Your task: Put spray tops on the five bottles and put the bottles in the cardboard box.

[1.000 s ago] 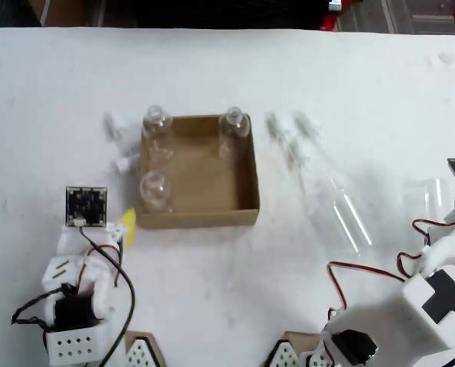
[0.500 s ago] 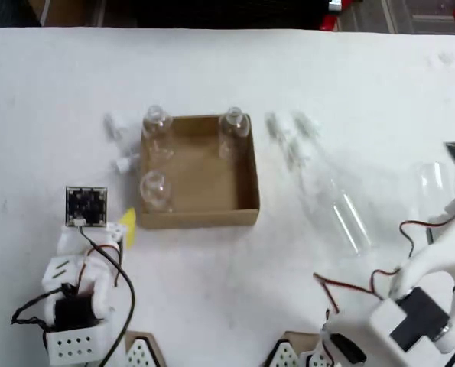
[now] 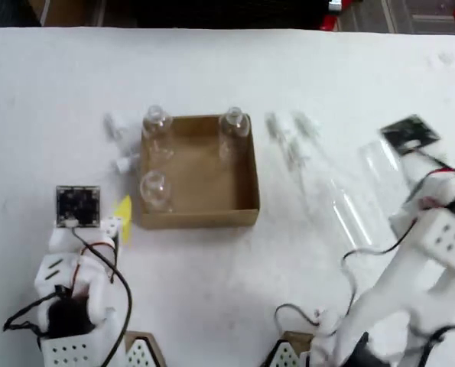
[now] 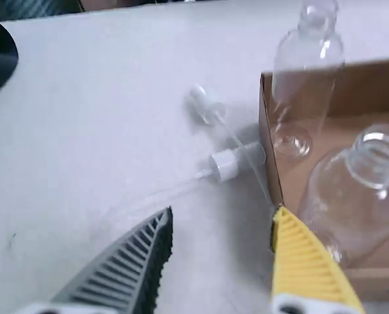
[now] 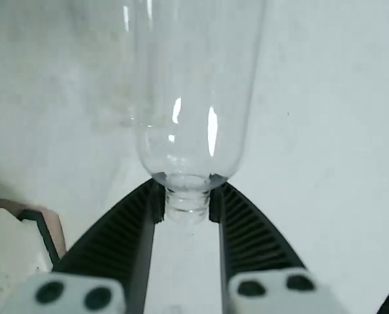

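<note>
The cardboard box [image 3: 246, 164] sits mid-table with three clear uncapped bottles standing in it: one at each far corner [image 3: 157, 122] [image 3: 233, 122] and one by the near left wall [image 3: 154, 188]. My right gripper [image 5: 186, 196] is shut on the neck of a fourth clear bottle [image 5: 194, 85], held above the table right of the box [image 3: 378, 162]. Another bottle [image 3: 349, 218] lies on the table beneath. My left gripper [image 4: 221, 216] is open and low by the box's near left corner [image 3: 118, 220]. Two spray tops [image 4: 204, 108] [image 4: 233, 160] lie ahead of it.
Three more spray tops [image 3: 273, 126] [image 3: 303, 122] [image 3: 292, 153] lie on the white table right of the box. The table's far edge [image 3: 227, 29] runs along the top of the high view. Both arm bases stand at the near edge.
My right arm has risen and swung toward the box, carrying the bottle up and left in the high view. My left arm has shifted slightly left.
</note>
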